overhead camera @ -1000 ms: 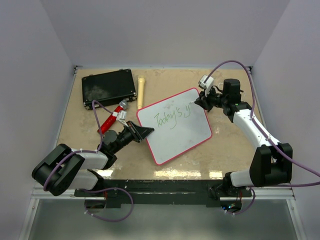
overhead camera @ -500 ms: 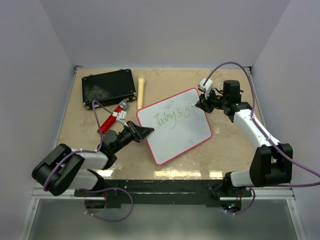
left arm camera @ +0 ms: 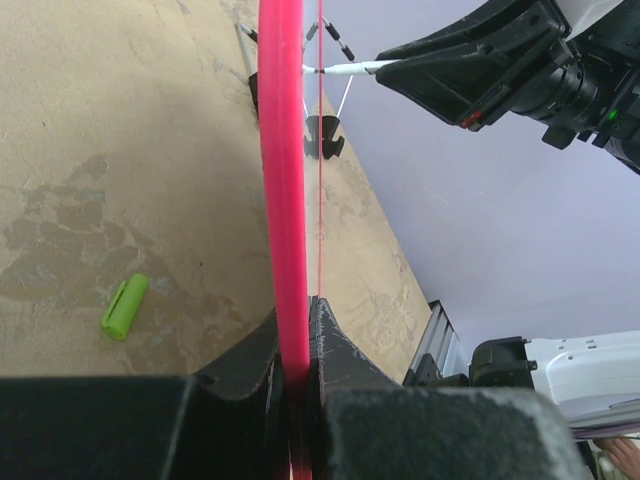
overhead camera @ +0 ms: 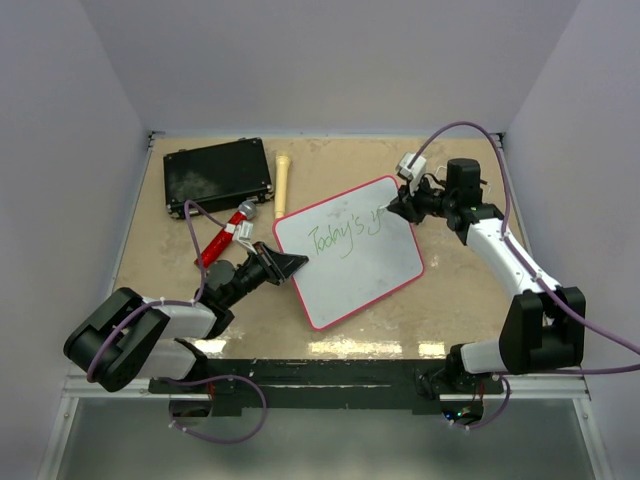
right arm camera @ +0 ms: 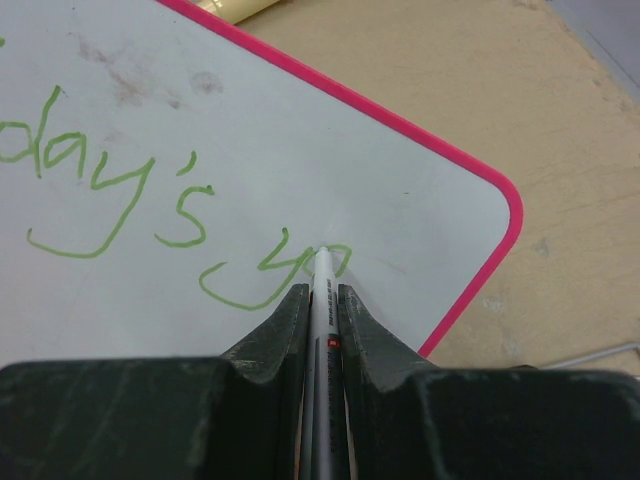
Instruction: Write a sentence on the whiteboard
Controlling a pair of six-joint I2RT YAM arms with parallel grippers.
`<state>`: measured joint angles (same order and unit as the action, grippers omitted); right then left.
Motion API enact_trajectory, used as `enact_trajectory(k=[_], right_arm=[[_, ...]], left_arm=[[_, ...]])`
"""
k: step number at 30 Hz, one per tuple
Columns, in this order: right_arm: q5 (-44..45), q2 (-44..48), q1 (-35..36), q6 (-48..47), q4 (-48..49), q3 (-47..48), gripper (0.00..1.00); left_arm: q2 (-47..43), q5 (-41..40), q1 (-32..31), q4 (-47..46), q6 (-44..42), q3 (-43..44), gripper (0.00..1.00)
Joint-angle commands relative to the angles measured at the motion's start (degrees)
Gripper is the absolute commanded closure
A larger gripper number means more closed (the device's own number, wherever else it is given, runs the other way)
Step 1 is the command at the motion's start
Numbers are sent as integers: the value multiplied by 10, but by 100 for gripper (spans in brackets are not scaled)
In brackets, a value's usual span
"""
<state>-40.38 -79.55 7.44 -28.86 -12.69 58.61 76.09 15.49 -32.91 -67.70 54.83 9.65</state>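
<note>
The whiteboard (overhead camera: 365, 260) is held tilted above the table, white with a red-pink rim. The sentence (overhead camera: 340, 233) reads "Today's" plus a started word in green; it also shows in the right wrist view (right arm camera: 120, 210). My left gripper (overhead camera: 290, 265) is shut on the board's left edge, seen edge-on as a pink rim (left arm camera: 283, 200) in the left wrist view. My right gripper (overhead camera: 400, 208) is shut on a white marker (right arm camera: 322, 300), its tip touching the board at the end of the green writing near the upper right corner.
A black case (overhead camera: 218, 175) lies at the back left. A cream cylinder (overhead camera: 283, 183) lies beside it. A red-handled tool (overhead camera: 225, 235) lies left of the board. A small green cap (left arm camera: 125, 305) lies on the table in the left wrist view.
My right gripper shifted slightly with the marker as the green stroke after "Today's" grew. The left gripper and board stayed put.
</note>
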Motion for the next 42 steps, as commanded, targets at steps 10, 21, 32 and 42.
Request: enact_trajectory(k=[10,21,32,42], right_arm=[[27,15,-23,14,32,5,100],[14,3,-23,17,36,3,100],[7,-3,-23,14,27,5,100],[8,-8,-23,13,28,5,100]], left_arm=[[3,23,-3,-48,-38,13,100],[4,23,-3,-48,-38,14,100],[5,23,-3,-50,-38,14,100],[5,23,-3,-51,-37,12,100]])
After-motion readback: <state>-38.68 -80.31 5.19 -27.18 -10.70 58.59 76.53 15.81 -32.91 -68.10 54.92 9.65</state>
